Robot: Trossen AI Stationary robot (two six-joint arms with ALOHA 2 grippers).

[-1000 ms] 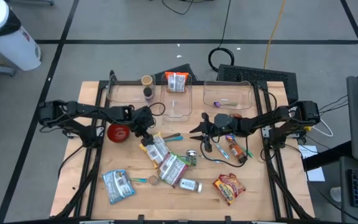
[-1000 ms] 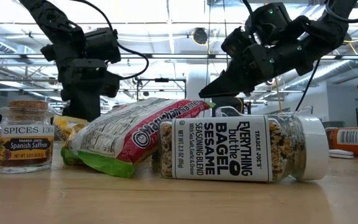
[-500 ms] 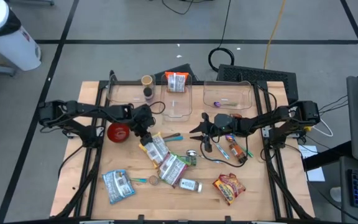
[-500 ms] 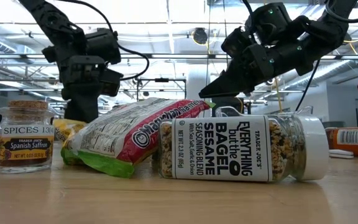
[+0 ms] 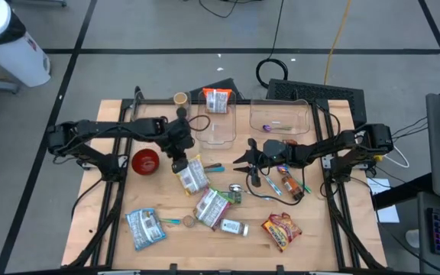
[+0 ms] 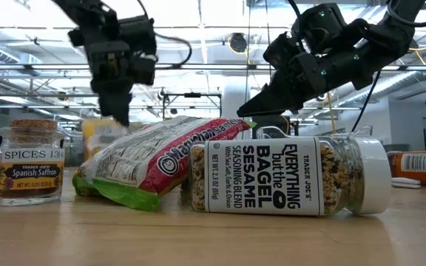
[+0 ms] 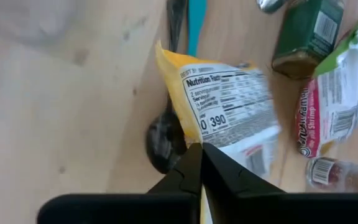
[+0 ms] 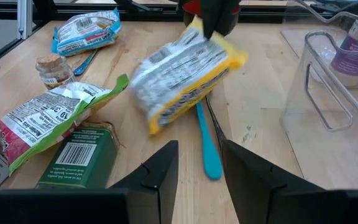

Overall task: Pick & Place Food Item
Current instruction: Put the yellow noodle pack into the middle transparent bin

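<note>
My L gripper point(image 5: 180, 162) hangs raised, fingers pinched tight together; R gripper point(image 5: 239, 160) waits w/ fingers spread apart.

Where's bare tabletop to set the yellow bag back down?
Free: the table's near-left corner beside the blue packet, and the strip between the red bowl and that packet. Crowded: the centre, around the green-edged pouch and seasoning jar. Left end effector holds the yellow bag.

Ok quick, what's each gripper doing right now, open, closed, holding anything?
Left gripper: closed on the yellow packet, lifted off the table.
Right gripper: open, holding nothing, hovering above the table.
</note>
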